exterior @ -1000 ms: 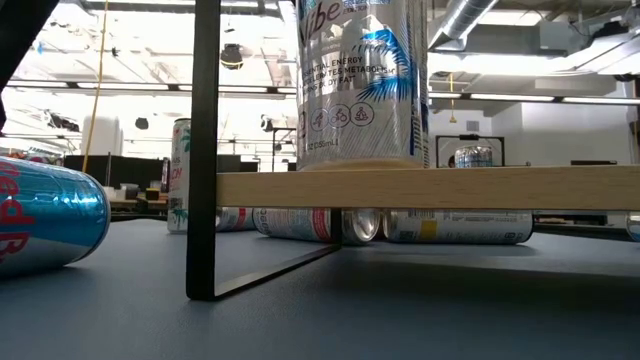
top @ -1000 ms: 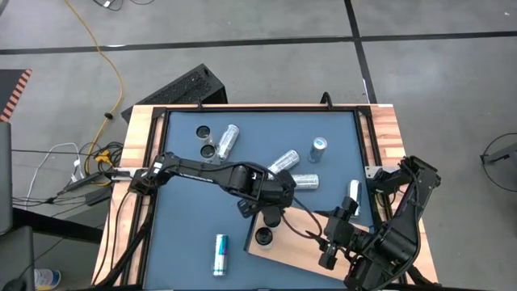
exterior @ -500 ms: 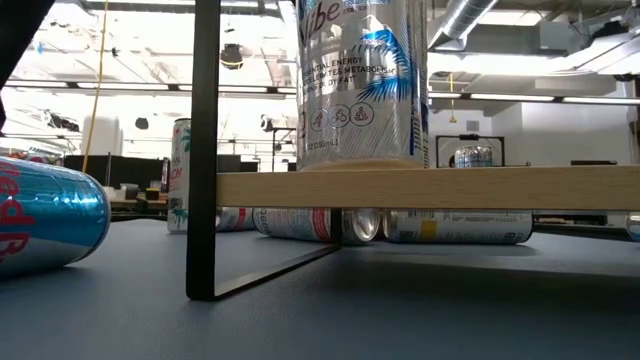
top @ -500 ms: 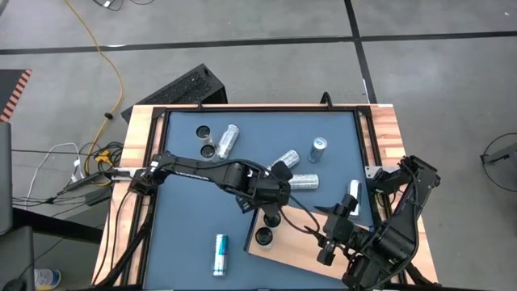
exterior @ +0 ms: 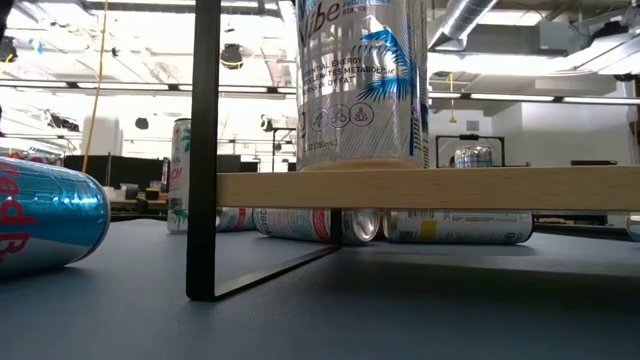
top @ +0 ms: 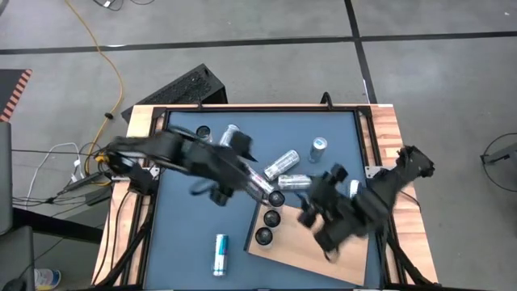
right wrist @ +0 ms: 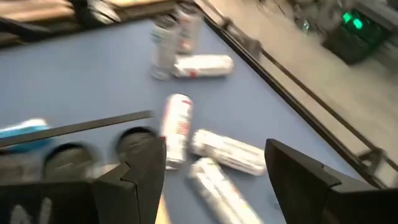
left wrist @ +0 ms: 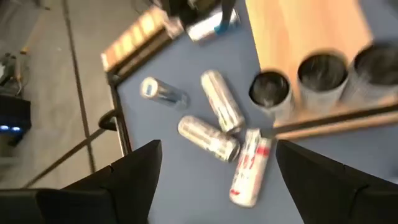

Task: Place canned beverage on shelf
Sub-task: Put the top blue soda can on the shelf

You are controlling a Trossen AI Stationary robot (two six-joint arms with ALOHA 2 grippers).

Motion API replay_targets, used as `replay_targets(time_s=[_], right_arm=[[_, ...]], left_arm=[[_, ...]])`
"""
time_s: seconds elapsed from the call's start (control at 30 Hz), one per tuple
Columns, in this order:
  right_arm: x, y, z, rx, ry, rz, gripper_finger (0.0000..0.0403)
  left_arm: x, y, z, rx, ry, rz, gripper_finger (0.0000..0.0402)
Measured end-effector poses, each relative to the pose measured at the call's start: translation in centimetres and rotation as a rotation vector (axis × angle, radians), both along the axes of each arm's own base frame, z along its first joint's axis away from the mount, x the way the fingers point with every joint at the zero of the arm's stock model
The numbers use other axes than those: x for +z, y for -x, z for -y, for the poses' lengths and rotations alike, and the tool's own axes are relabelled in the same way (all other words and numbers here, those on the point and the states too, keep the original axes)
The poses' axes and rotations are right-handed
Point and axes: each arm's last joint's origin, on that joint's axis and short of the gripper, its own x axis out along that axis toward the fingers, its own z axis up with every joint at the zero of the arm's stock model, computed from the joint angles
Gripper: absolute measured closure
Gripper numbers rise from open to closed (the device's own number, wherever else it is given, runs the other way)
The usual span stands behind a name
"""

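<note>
The shelf (top: 311, 255) is a light wooden board on black legs at the table's near right. Three cans stand upright in a row along its left edge (top: 271, 218), (left wrist: 320, 71); the low view shows one of them (exterior: 362, 80) standing on the board (exterior: 430, 188). My left gripper (top: 230, 192), (left wrist: 214, 193) hangs open and empty, high over the table's middle, left of the shelf. My right gripper (top: 311, 212), (right wrist: 217, 186) is open and empty above the shelf's far part. Both arms are blurred.
Loose cans lie on the blue-grey tabletop: a red-and-white one (left wrist: 249, 168) beside the shelf's corner, two silver ones (top: 283, 163), (top: 300, 181), a blue one (top: 219, 252) at the near left. An upright can (top: 319, 148) stands toward the far edge. Wooden rails border the table.
My left gripper has risen from just over the shelf's row of cans, drawn back toward the table's left and far side, and rolled. My right gripper has swung from the shelf's near right toward the far edge and the table's middle. The cans have stayed put.
</note>
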Motion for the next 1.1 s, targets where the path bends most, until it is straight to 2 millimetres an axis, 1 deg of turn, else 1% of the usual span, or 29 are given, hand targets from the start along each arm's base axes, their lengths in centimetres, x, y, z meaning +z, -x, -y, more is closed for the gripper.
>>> replay_targets(time_s=[0.13,0.23,0.4,0.5,0.6,0.67,0.73,0.83,0.9,1.0,1.1], right_arm=[[0.3,-1.3,3.7,-0.005,0.039,-0.13,0.0143],[0.3,-2.2,6.3,0.018,0.066,-0.249,0.0143],[0.1,-3.3,11.1,0.08,0.092,-0.462,0.0143],[-0.1,-3.5,14.9,0.094,-0.003,-0.546,0.0143],[-0.6,-1.8,18.6,0.025,-0.077,-0.588,0.0143],[-1.2,0.5,20.8,-0.062,-0.107,-0.608,0.0143],[-2.4,2.7,22.3,-0.155,-0.143,-0.573,0.0143],[-4.2,5.9,23.6,-0.225,-0.228,-0.438,0.0143],[-5.1,7.3,23.9,-0.245,-0.276,-0.332,0.0143],[-6.4,8.0,24.2,-0.246,-0.316,-0.228,0.0143],[-7.7,7.9,24.5,-0.217,-0.337,-0.188,0.0143]], left_arm=[[3.5,4.4,-0.5,0.024,0.163,0.157,0.0099],[5.1,6.9,-0.8,0.03,0.264,0.222,0.0099],[6.2,9.4,-0.5,0.038,0.344,0.275,0.0099],[6.5,10.3,-0.1,0.031,0.358,0.289,0.0099],[6.3,10.6,0.4,0.035,0.348,0.268,0.0099],[6.0,10.9,0.8,0.039,0.341,0.236,0.0099],[5.7,11.2,1.2,0.044,0.326,0.205,0.0099],[5.4,11.7,1.7,0.061,0.295,0.19,0.0099],[5.4,11.8,1.9,0.077,0.265,0.205,0.0099],[5.5,12.0,2.1,0.094,0.216,0.228,0.0099],[5.5,12.0,2.1,0.103,0.191,0.237,0.0099]])
